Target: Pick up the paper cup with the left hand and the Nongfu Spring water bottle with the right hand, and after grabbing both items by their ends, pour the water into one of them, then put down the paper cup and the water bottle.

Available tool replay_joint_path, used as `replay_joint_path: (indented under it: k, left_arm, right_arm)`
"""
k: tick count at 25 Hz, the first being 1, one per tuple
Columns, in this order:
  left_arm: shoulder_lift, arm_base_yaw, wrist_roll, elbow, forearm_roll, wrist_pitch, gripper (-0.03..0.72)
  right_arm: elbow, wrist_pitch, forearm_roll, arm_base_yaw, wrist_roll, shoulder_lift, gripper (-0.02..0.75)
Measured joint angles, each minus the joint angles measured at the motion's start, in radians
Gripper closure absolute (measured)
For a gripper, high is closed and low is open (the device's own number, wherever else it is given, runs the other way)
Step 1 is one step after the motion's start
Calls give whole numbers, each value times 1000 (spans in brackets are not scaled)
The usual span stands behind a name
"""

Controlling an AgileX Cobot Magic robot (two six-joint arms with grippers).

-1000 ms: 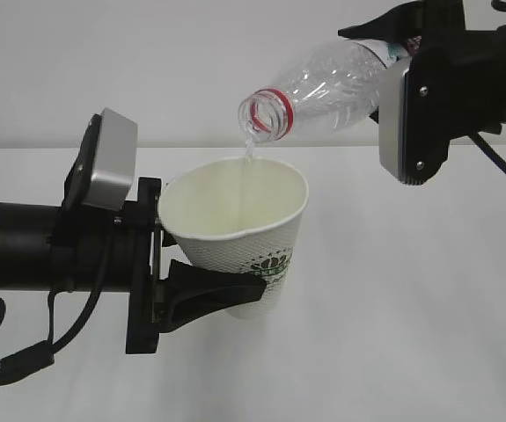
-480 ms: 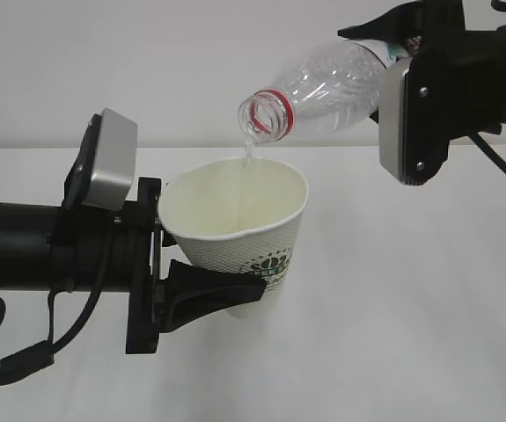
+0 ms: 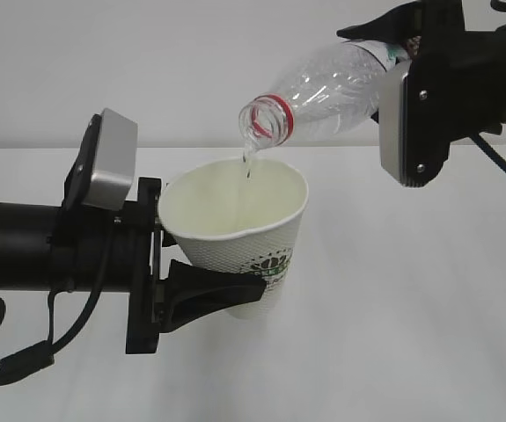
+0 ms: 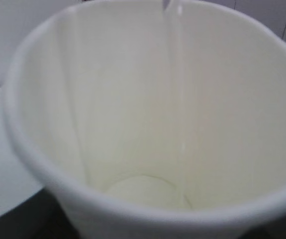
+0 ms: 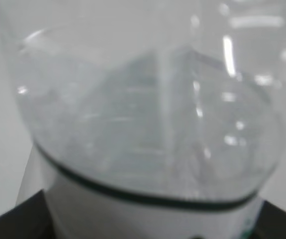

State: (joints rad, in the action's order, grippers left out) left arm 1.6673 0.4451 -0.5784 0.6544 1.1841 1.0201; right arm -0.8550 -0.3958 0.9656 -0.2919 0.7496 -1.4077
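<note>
1. Your left hand [image 3: 201,297] comes in from the left on its black arm, fingers closed around the lower part of the paper cup [image 3: 240,239], holding it above the white table [image 3: 411,334].
2. The cup leans, mouth tipped up and toward the left. It is white and tapered, with a small green logo near the bottom of its side and a cream inside.
3. Down the left wrist view you look straight into the paper cup [image 4: 147,124]: pale cream walls, a round bottom, and a thin clear streak of the water [image 4: 178,74] running down the far wall.
4. Your right hand [image 3: 411,40] is high at the right, gripping the Nongfu Spring water bottle [image 3: 323,92] by its base end; the lower finger is mostly hidden behind the grey box module [image 3: 411,123].
5. The bottle is clear ribbed plastic, capless, with a red ring at the neck, and it slopes down to the left, its mouth just above the cup's far rim.
6. The water [image 3: 249,156] shows as a thin trickle and drops between the bottle's mouth and the cup.
7. The right wrist view is filled by the bottle's [image 5: 147,124] blurred clear wall, with a white label band at the bottom.
</note>
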Motion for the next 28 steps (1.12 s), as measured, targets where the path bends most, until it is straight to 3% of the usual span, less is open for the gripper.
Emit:
replay_joint_path:
  k: [28]
  left_arm:
    - [0, 0, 0, 0, 0, 0, 187]
  right_arm:
    - [0, -2, 0, 0, 22, 0, 279]
